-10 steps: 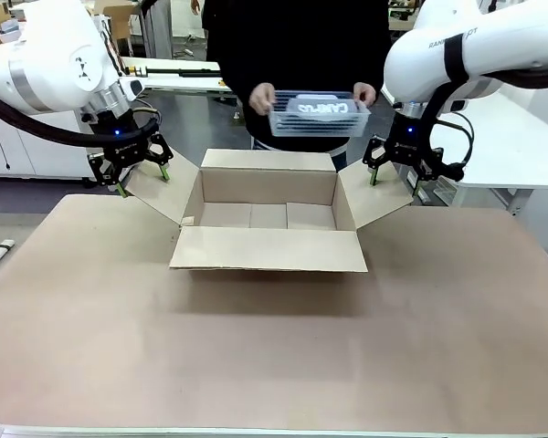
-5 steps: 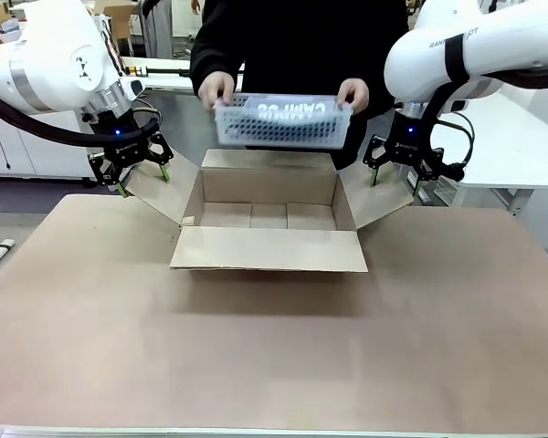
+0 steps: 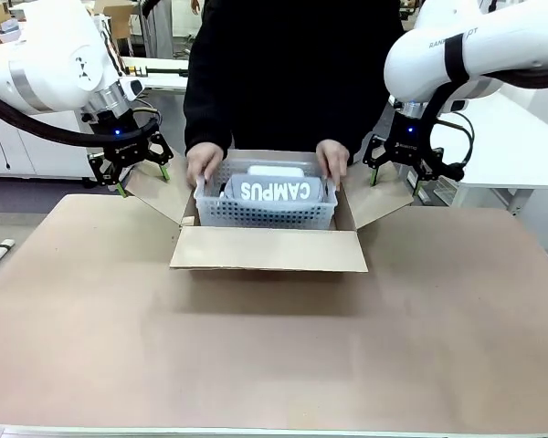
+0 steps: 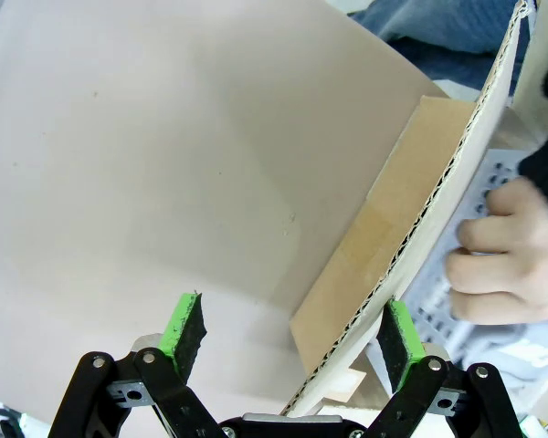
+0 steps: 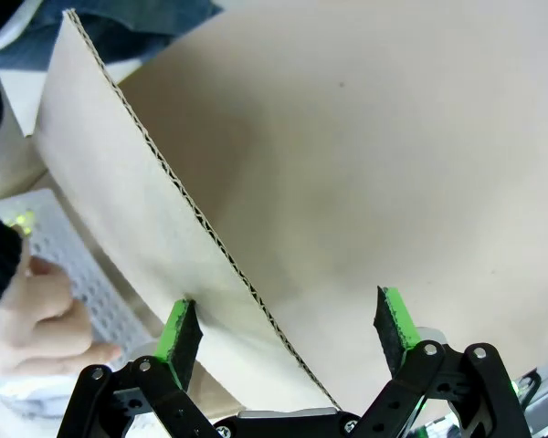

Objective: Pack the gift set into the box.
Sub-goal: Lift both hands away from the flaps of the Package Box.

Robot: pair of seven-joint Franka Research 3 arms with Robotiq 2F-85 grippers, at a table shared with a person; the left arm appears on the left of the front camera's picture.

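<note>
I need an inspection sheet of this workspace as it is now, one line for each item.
Surface: brown table cover, flat, no spills seen.
Job's things: gift set lies in a white perforated basket, which a person's hands hold inside the open box.
Clutter: nothing seen.
Grippers: left gripper and right gripper open, each astride a side flap's edge.
Cables: black hose along the left arm; cable loop at the right wrist.
Surroundings: person in dark top at far side; white tables behind.
</note>
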